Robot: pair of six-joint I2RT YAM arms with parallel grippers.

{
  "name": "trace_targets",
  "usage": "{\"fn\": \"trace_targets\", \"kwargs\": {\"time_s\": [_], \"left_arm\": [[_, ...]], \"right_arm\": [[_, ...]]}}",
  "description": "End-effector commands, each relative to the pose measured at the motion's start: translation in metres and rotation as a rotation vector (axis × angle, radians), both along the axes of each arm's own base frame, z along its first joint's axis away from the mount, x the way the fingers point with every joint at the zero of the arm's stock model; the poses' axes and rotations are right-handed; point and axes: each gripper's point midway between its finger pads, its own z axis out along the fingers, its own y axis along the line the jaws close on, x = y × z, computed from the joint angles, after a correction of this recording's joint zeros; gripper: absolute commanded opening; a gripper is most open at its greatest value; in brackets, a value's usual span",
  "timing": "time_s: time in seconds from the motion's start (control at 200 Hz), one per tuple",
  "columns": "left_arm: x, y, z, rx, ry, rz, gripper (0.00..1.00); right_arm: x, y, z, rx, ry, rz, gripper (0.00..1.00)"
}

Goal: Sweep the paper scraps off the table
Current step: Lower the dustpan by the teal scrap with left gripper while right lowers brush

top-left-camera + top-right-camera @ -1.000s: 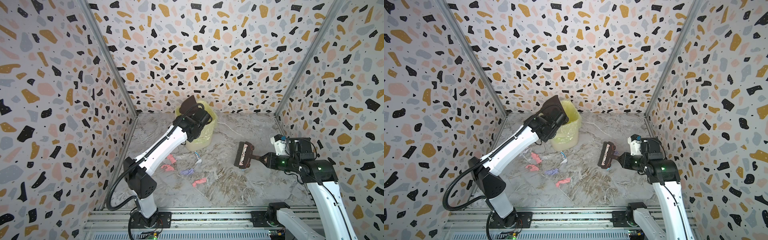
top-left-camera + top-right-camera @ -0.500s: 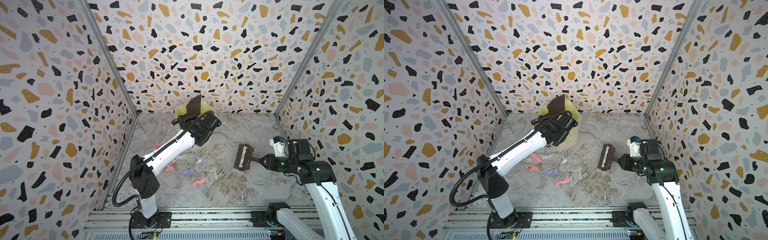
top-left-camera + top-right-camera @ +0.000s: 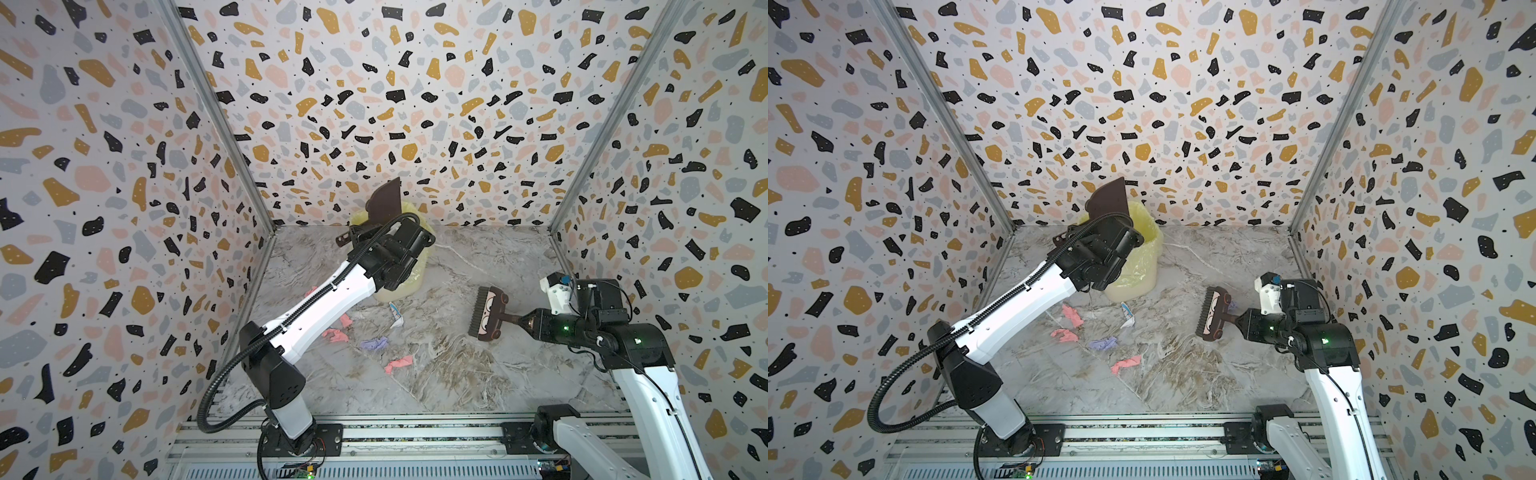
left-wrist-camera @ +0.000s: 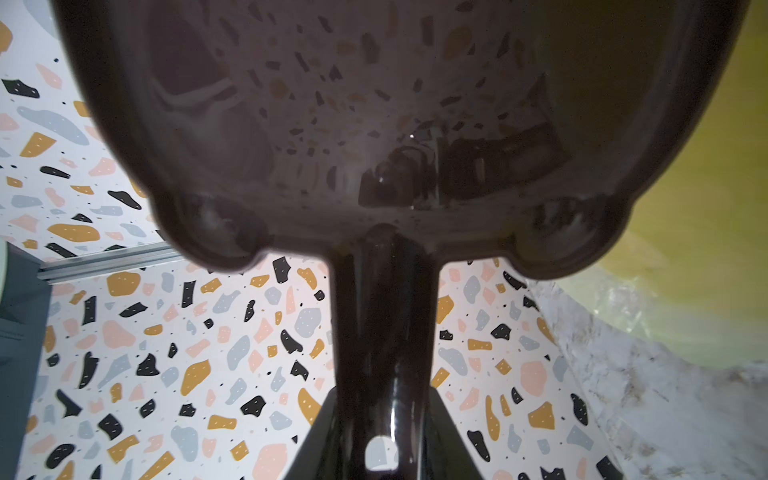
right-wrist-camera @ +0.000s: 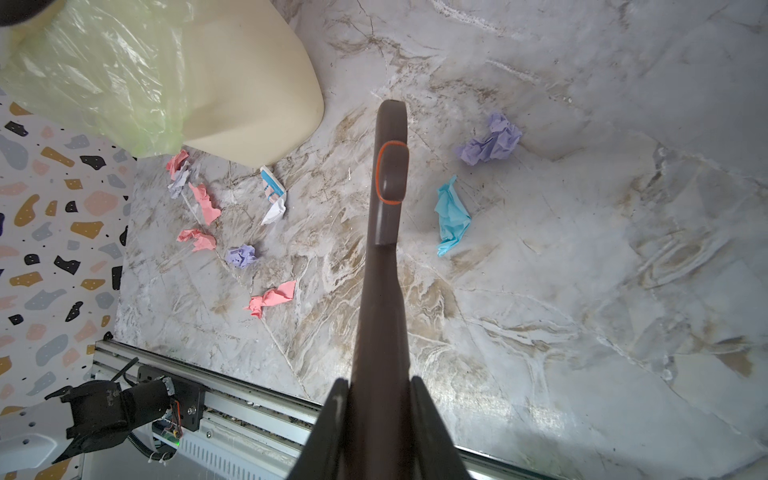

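Several paper scraps lie on the marble table [image 3: 457,386]: pink ones [image 3: 399,363] [image 3: 336,334], a lilac one [image 3: 374,344] and a white-and-blue one [image 3: 397,318]. In the right wrist view a light blue scrap [image 5: 453,216] and a lilac scrap [image 5: 490,143] lie on the brush's other side. My left gripper [image 4: 384,395] is shut on the handle of a dark brown dustpan [image 3: 386,201], which is tipped up over the bin [image 3: 401,286]. My right gripper [image 5: 380,384] is shut on the handle of a brown brush [image 3: 487,313], raised off the table right of the scraps.
The cream bin with a yellow liner [image 3: 1133,266] stands at the back, left of centre, partly hidden by my left arm. Terrazzo walls close in three sides. An aluminium rail [image 3: 415,432] runs along the front edge.
My left wrist has risen a little and turned, keeping the dustpan tipped up over the bin. The brush has barely moved.
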Motion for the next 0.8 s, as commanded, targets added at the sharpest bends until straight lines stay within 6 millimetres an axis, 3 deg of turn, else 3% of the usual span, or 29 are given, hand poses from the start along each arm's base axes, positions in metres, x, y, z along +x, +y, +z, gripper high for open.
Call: {"fn": "trace_targets", "kwargs": {"time_s": [0.0,0.19,0.28,0.44,0.596,0.791], "left_arm": [[-0.005,0.007,0.028,-0.174,-0.073,-0.022,0.00],[-0.014,0.004,0.049,-0.316,-0.119,-0.067,0.00],[-0.022,-0.016,0.056,-0.412,-0.120,-0.130,0.00],[-0.046,-0.063,0.051,-0.574,-0.056,-0.244,0.00],[-0.074,-0.102,0.029,-0.709,0.071,-0.332,0.00],[-0.112,-0.140,-0.031,-0.814,0.283,-0.377,0.00]], "right_arm": [[0.002,-0.001,0.022,-0.013,-0.068,0.011,0.00],[0.003,-0.009,0.032,-0.064,-0.110,-0.001,0.00],[0.006,-0.015,0.037,-0.102,-0.130,-0.013,0.00],[0.010,-0.032,0.044,-0.204,-0.156,-0.053,0.00],[0.013,-0.043,0.051,-0.259,-0.190,-0.085,0.00],[0.019,-0.050,0.054,-0.298,-0.217,-0.124,0.00]]}}
